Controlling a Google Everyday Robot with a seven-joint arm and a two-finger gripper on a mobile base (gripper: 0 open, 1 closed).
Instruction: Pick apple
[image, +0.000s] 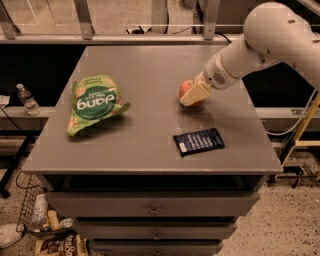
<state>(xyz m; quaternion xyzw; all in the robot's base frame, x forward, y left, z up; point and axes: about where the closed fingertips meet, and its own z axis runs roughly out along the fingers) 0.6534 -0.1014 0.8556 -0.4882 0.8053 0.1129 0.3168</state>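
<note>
Over the table (125, 145), arm (260, 45) slants, jaws at apple (185, 88).

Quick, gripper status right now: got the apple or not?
Gripper: against the apple, toward the right side of the gray table; open, closed or holding cannot be told.

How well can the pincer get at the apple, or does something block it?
Probably yes: the pincer sits at the apple, covering part of it. The green bag and dark packet lie apart, so nothing blocks it.
</note>
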